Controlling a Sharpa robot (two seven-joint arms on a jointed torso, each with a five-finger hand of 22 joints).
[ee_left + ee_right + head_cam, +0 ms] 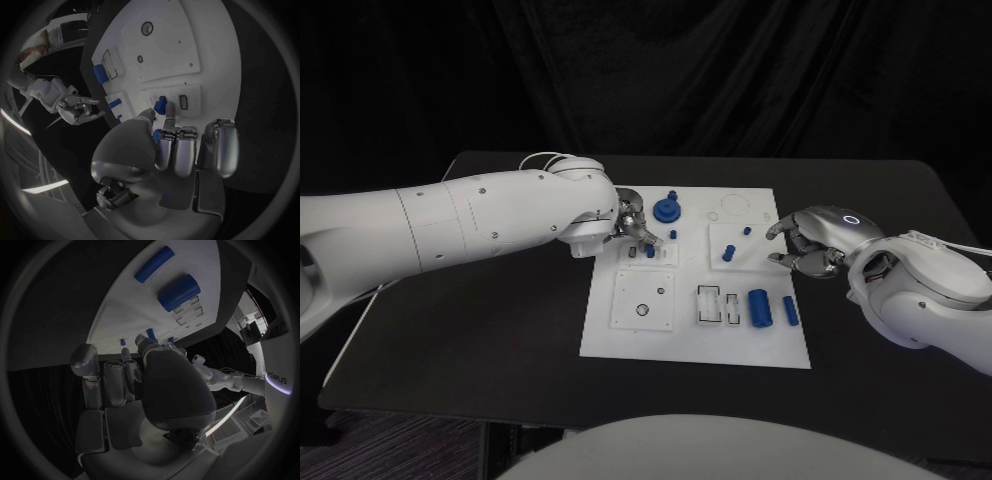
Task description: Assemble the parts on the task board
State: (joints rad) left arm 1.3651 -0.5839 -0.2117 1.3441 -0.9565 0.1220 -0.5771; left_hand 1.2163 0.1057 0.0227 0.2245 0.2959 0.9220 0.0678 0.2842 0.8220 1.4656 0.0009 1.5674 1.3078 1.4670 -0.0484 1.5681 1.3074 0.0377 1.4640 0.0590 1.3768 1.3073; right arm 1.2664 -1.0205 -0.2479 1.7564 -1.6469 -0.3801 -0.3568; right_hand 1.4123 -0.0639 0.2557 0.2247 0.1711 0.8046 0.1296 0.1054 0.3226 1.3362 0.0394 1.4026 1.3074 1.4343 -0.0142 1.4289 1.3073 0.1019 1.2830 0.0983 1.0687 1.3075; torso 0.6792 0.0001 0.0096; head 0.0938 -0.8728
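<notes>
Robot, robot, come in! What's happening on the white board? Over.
Left robot hand pinching a small blue part at the task board. Right robot hand curled, empty, at the board's edge. Nothing blocking.

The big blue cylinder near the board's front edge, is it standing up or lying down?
Lying down: the big blue cylinder rests on its side on the task board.

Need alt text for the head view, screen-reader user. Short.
Two white robot arms reach over a white task board on a black table. The left hand is at the board's left edge, the right hand at its right; blue parts lie between them.
</notes>
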